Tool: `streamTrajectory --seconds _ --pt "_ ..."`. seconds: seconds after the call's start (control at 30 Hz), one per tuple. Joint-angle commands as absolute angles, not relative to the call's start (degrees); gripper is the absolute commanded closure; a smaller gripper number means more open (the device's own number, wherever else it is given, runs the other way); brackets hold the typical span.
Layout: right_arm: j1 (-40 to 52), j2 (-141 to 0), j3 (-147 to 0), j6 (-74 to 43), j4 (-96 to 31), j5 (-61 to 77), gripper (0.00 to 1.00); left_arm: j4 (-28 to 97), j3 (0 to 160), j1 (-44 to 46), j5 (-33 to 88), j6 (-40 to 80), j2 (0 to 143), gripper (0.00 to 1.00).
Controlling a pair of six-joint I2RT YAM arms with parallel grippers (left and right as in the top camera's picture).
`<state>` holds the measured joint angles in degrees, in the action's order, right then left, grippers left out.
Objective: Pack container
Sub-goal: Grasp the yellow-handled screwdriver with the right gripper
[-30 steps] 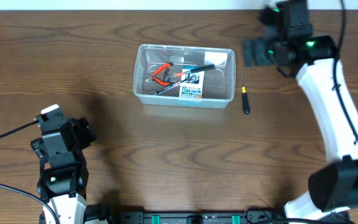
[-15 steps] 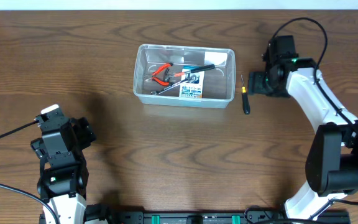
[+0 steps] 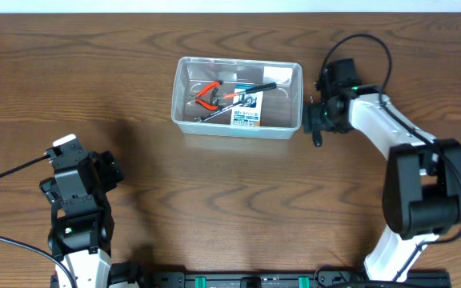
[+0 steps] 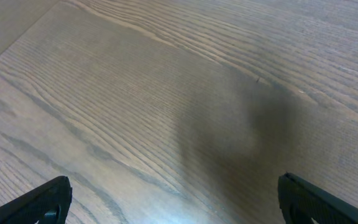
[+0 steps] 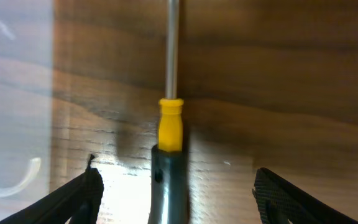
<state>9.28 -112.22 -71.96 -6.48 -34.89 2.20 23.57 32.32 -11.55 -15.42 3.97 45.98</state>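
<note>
The clear plastic container (image 3: 184, 86) stands at the table's upper middle and holds red-handled pliers (image 3: 207, 97), a black-handled tool and a white label. A screwdriver with a black and yellow handle (image 3: 318, 138) lies on the table just right of the container. My right gripper (image 3: 317, 120) is open and low over it; in the right wrist view the screwdriver (image 5: 169, 134) lies between the spread fingers (image 5: 176, 196), untouched, with the container wall (image 5: 14, 93) at left. My left gripper (image 4: 173, 199) is open and empty over bare wood at the table's lower left.
The left arm (image 3: 74, 200) rests at the lower left. The right arm (image 3: 398, 144) reaches in from the lower right. Brown wood table (image 3: 238, 200) all around.
My right gripper has swung from the far right corner leftward and down to sit over the screwdriver beside the container. The left arm has not moved.
</note>
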Motion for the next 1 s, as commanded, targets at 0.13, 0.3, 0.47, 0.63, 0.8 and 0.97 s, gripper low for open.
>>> streamTrajectory --seconds 0.13,0.3,0.47,0.63,0.8,0.97 --pt "9.43 -118.48 -71.50 -5.72 -34.22 3.03 0.42 23.55 33.23 -11.42 -16.14 3.03 45.98 0.02" --pt "9.30 -119.15 -71.50 -5.69 -34.20 3.01 0.55 23.55 33.23 -11.42 -16.14 3.03 45.98 0.02" --pt "9.34 -119.15 -71.50 -5.72 -34.09 3.01 0.76 23.55 33.23 -11.42 -16.14 3.03 45.98 0.02" --pt "9.15 -118.85 -71.68 -5.69 -34.74 2.81 0.99 23.55 33.23 -11.42 -16.14 3.03 45.98 0.02" --pt "8.12 -115.57 -74.08 -5.72 -37.69 2.81 0.99 23.55 33.23 -11.42 -16.14 3.03 45.98 0.02" --pt "8.43 -105.86 -80.29 -5.72 -41.21 3.09 0.99 23.53 33.23 -11.42 -16.14 3.03 45.98 0.02"
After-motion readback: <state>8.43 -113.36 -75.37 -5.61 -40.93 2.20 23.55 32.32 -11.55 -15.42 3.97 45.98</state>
